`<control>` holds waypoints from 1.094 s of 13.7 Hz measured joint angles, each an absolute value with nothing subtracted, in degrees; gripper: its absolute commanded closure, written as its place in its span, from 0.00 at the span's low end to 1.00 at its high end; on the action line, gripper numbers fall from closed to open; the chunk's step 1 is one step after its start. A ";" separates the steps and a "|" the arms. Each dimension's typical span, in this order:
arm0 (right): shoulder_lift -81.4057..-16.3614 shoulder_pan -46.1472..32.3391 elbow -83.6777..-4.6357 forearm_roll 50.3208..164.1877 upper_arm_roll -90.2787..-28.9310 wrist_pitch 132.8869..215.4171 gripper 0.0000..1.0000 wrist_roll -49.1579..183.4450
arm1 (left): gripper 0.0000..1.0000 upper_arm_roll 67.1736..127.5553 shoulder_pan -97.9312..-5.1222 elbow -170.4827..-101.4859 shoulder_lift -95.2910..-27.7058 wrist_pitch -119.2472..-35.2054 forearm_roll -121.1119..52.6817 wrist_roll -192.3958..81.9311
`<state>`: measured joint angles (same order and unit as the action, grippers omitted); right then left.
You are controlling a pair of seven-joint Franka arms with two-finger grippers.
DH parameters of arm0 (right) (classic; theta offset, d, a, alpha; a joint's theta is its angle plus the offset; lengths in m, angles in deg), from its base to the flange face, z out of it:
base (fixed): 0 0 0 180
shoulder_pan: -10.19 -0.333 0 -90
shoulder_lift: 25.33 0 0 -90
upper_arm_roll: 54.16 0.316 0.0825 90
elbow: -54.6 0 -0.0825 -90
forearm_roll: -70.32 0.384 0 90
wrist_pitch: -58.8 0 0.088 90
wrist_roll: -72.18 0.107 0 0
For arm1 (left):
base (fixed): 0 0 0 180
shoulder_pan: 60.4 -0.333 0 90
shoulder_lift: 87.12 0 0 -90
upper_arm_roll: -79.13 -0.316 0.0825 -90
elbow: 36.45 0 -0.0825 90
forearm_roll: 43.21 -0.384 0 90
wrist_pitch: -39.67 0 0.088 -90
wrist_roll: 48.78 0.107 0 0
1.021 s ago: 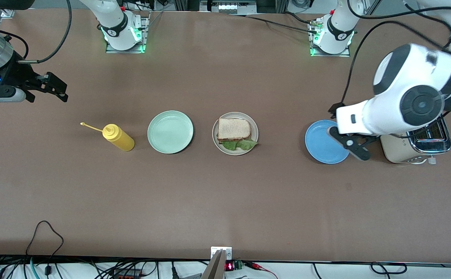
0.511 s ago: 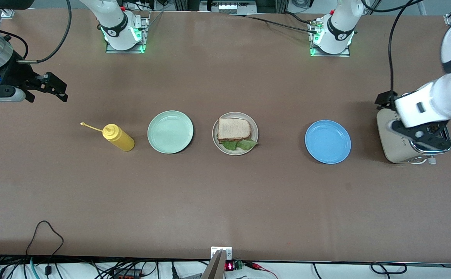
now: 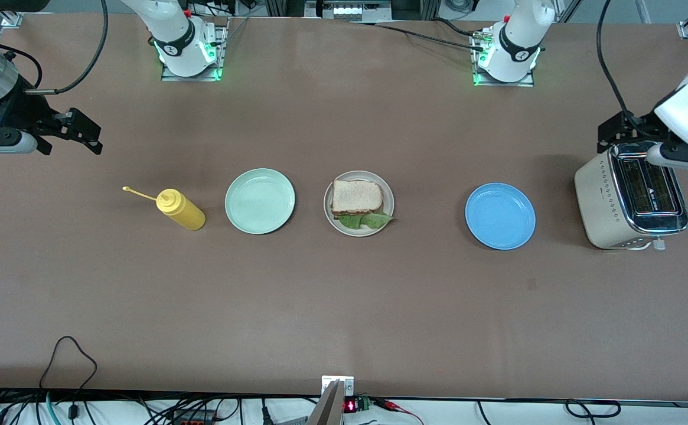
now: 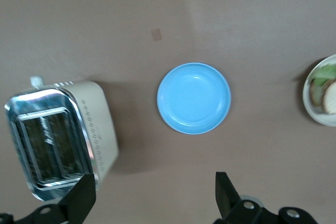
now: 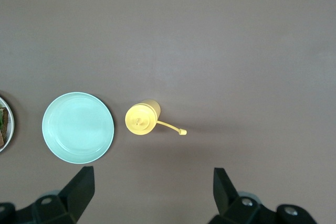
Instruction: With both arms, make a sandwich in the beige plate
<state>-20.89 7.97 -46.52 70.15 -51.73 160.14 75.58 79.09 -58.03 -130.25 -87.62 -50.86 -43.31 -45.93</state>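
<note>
The sandwich lies on the beige plate at mid-table, a top bread slice over a green lettuce leaf that sticks out toward the front camera. Part of the sandwich shows at the edge of the left wrist view. My left gripper hangs open and empty, high over the toaster's farther end. My right gripper waits open and empty, high over bare table at the right arm's end.
A blue plate sits between the beige plate and a cream toaster. A mint green plate and a standing yellow squeeze bottle are toward the right arm's end.
My left arm has swung away from above the blue plate, past the toaster top, to the left arm's end of the table, jaws still open. The right arm has barely moved.
</note>
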 measured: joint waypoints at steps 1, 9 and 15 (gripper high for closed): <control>-20.89 7.97 -46.52 70.15 -51.73 160.14 0.00 75.58 | 0.00 79.10 -57.94 -131.87 -88.69 -51.24 -42.74 -48.06; -20.87 7.97 -46.52 70.15 -51.73 160.14 0.00 75.58 | 0.00 79.06 -57.88 -134.14 -89.84 -51.95 -42.50 -48.03; -20.87 7.97 -46.52 70.15 -51.72 160.14 0.00 75.58 | 0.00 79.13 -57.87 -134.14 -89.84 -51.96 -42.50 -47.83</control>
